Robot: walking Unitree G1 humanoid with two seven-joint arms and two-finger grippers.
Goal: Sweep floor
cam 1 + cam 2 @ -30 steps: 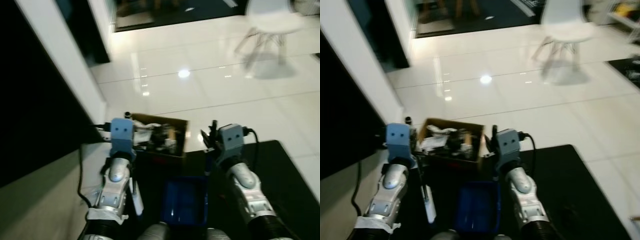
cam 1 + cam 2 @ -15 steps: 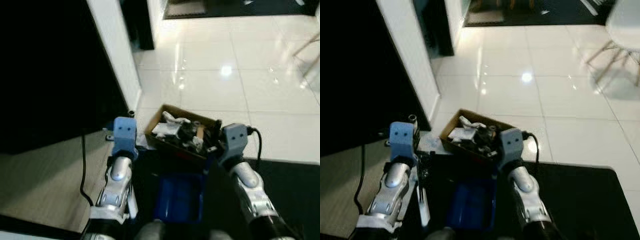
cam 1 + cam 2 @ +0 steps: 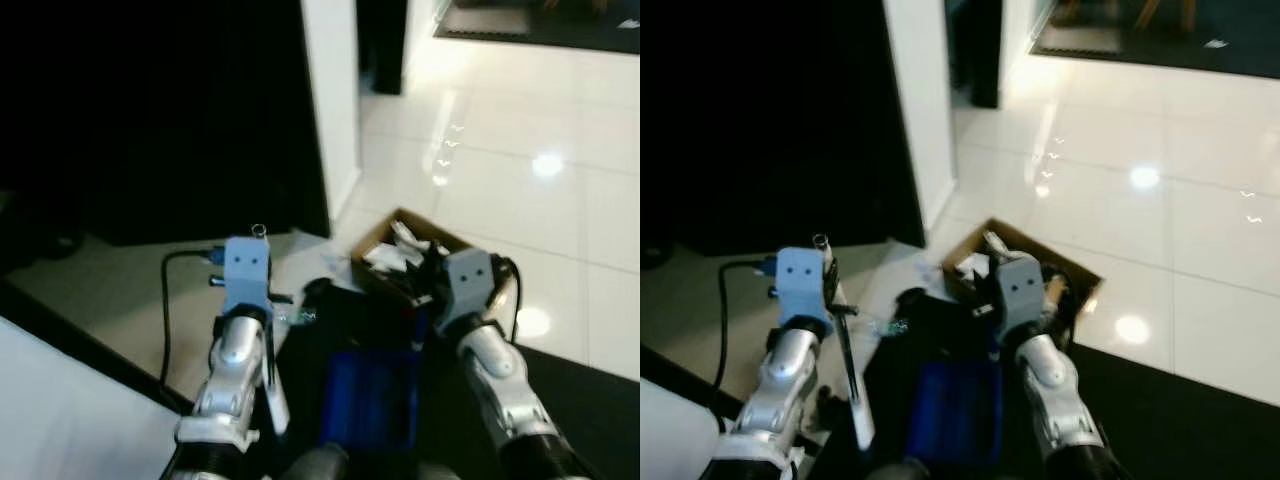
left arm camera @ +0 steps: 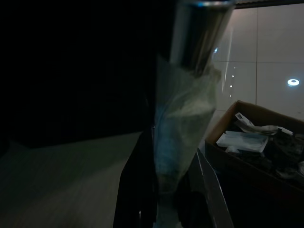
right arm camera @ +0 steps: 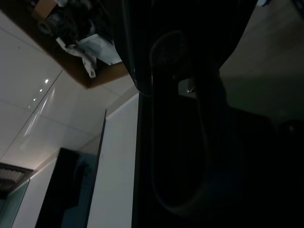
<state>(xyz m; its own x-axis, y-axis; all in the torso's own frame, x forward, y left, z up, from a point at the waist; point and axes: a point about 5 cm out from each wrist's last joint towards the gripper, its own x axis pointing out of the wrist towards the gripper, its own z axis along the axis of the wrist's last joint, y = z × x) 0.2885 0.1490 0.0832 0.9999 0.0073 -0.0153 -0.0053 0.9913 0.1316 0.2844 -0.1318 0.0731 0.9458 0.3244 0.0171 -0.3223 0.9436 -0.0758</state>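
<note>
Where the glossy white tile floor (image 3: 1160, 250) meets a dark mat (image 3: 1200, 420), an open cardboard box (image 3: 1080, 280) sits just beyond the robot's arms, near the foot of a white wall (image 3: 925, 130); it is crammed with crumpled white paper and dark odds and ends, seen more closely in the left wrist view, where the box (image 4: 237, 123) lies to one side of the gripper. Nearer the robot, between its two forearms, a blue dustpan (image 3: 370, 400) is held low against its body, its tray dark and its contents impossible to make out. At the left arm, the left gripper (image 3: 825, 290) is raised in front of the robot and clenched around a thin metal broom handle (image 3: 845, 350), which runs from its cut top end just above the blue wrist block down and nearer toward a pale grip by the robot's hip; the left wrist view shows the shiny tube (image 4: 199, 33) passing between the black fingers, with a wrap of pale plastic below it. At the right arm, the right gripper (image 3: 430, 285) holds the blue dustpan by its handle, with the box just beyond. A black cable (image 3: 170, 300) loops off the left wrist.
</note>
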